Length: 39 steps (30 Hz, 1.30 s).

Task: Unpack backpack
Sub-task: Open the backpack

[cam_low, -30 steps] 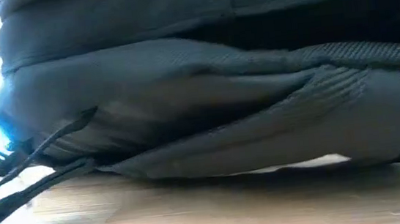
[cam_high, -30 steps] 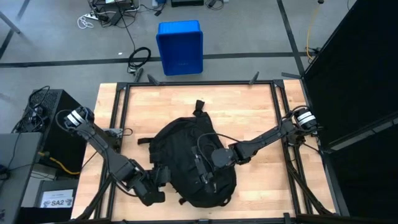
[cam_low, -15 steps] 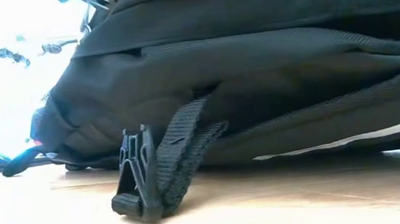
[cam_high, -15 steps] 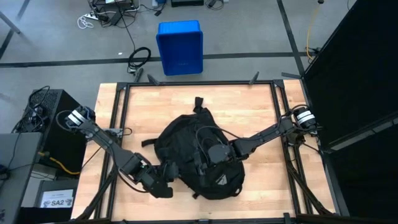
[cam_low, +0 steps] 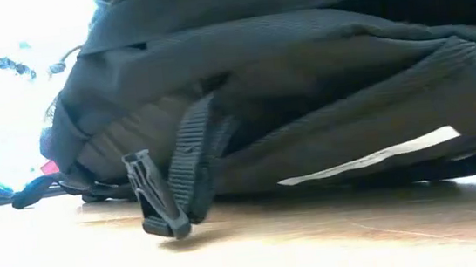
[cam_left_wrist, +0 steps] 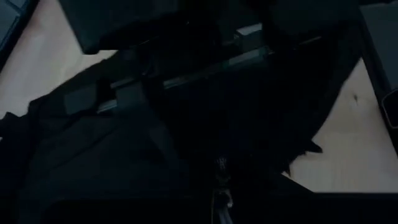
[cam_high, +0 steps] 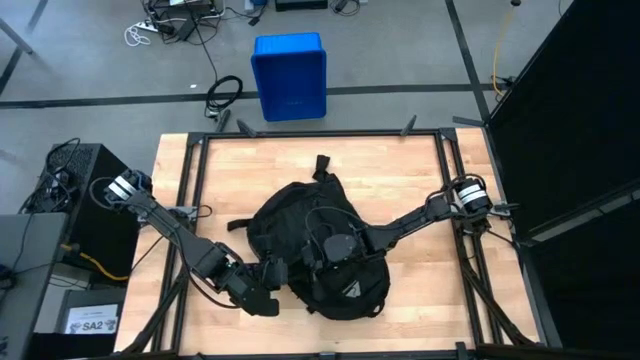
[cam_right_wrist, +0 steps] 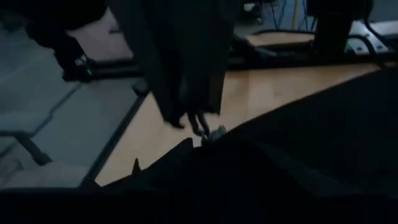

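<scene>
The black backpack (cam_high: 318,250) lies on its back in the middle of the wooden table (cam_high: 420,160), its white triangular logo (cam_high: 352,290) facing up toward the near edge. My left gripper (cam_high: 278,275) is shut at the backpack's near left side. My right gripper (cam_high: 335,245) reaches in from the table's right and sits low over the backpack's middle. In the low view the backpack (cam_low: 303,83) fills the picture. A strap with a black buckle (cam_low: 155,198) hangs from it, the buckle's tip on the table. My left gripper is shut at the backpack's near left side (cam_high: 285,270), right by a grey zipper pull (cam_left_wrist: 222,186). Darkness hides the fingertips, so whether they have the pull or the fabric beside it cannot be told. The gripper slants down from the table's near left. The backpack rests on the table.
A blue bin (cam_high: 290,75) stands on the floor beyond the far edge, and a computer tower (cam_high: 75,195) left of the table. Black frame rails (cam_high: 190,200) run along the table's sides. Bare wood (cam_high: 400,170) shows far and right of the backpack.
My left gripper has gone toward the table's right, still shut, and the backpack's near part has turned with it, so the white logo now faces up. The buckle strap has swung into the low view. My right gripper has sunk onto the backpack and shifted left.
</scene>
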Available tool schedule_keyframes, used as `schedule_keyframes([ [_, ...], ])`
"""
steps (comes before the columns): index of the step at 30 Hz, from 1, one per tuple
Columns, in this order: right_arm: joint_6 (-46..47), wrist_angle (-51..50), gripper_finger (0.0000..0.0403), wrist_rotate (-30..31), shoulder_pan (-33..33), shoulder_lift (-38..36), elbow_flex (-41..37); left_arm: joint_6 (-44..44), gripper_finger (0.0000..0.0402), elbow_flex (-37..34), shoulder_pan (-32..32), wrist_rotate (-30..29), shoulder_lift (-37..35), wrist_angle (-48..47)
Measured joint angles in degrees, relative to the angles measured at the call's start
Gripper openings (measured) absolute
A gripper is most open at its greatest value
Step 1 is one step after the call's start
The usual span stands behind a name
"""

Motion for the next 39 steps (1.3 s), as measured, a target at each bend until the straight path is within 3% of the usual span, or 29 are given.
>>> schedule_keyframes([
  [16, 0.7, 2.1, 0.0121, -3.5, 0.0, -0.6, 0.0, -0.3, 0.0015, 0.0, 0.1, 0.2, 0.0, -0.5],
  [27, -2.0, 1.5, 0.0007, -3.0, -0.1, -0.6, 0.0, -0.9, 0.0015, -0.1, 0.1, 0.6, 0.0, -1.8],
  [35, -5.6, 1.5, 0.0005, -2.9, 0.2, -0.6, 0.0, -1.6, 0.0017, -0.1, 0.1, 0.8, 0.0, -2.3],
  [39, -6.2, 0.9, 0.0001, -3.2, 0.2, -0.6, 0.0, -1.3, 0.0038, 0.0, 0.0, 1.2, 0.0, -4.0],
])
